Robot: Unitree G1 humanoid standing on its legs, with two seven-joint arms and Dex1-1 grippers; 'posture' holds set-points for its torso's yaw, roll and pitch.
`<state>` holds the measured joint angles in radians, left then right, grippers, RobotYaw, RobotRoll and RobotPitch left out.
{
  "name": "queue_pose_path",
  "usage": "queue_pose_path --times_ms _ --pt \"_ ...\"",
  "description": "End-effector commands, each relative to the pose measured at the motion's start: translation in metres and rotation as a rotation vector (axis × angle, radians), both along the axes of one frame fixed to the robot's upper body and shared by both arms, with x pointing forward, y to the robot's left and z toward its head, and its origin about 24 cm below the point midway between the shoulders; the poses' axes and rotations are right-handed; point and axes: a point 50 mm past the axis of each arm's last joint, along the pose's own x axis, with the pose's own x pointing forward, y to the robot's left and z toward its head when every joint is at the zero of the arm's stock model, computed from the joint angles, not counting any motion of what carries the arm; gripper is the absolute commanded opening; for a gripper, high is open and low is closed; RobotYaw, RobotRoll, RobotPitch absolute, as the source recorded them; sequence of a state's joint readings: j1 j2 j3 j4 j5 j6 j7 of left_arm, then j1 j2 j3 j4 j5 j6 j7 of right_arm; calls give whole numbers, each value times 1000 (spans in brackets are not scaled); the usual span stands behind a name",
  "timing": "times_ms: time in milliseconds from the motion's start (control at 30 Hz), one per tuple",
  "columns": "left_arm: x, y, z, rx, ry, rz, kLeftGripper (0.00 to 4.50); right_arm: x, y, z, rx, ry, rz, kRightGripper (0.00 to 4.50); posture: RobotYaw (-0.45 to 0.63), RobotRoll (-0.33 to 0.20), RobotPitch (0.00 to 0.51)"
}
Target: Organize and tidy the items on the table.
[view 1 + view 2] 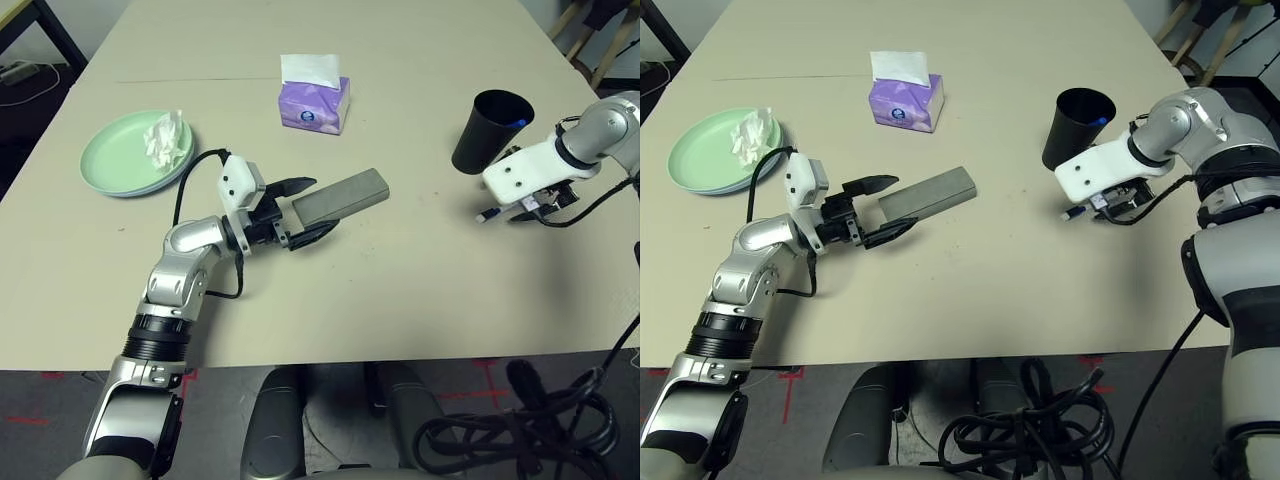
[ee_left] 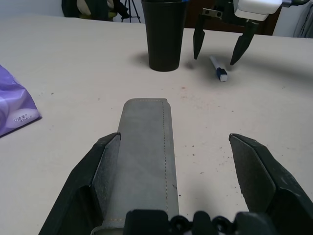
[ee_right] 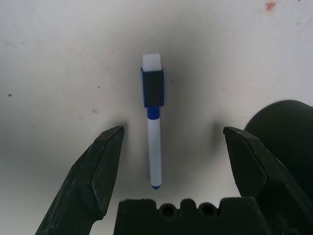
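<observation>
Left pincer: spread open
Grey glasses case: between left pincer's fingers
Right pincer: spread open above the table
White-and-blue pen: between right pincer's fingers
Black cup: just beside right pincer

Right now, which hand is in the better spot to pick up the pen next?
Your right, I'd say: the right gripper hangs open over the pen, a finger on either side. The left gripper is across the table, open around the grey case.
</observation>
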<state>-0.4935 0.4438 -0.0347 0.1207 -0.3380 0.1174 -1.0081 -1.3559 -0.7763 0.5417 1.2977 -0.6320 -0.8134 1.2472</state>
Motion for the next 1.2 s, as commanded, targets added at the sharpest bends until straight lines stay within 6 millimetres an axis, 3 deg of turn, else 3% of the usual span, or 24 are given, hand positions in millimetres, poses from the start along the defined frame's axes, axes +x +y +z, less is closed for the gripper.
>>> queue_pose_path --times_ms 33,667,1100,1200 --pt "-5 -4 0 10 -9 -19 4500 0 0 -5 -24 10 17 4470 119 0 265" --pt "-5 -3 2 -1 -3 -7 4500 -9 -11 -20 -92 139 -2 4470 121 0 262" --pt "-4 -5 3 -10 -6 -7 4500 -7 -2 -29 -123 151 32 4470 127 0 257" --pt "-4 -5 4 -11 -9 -8 4500 -6 -1 -27 -123 171 21 3882 127 0 254"
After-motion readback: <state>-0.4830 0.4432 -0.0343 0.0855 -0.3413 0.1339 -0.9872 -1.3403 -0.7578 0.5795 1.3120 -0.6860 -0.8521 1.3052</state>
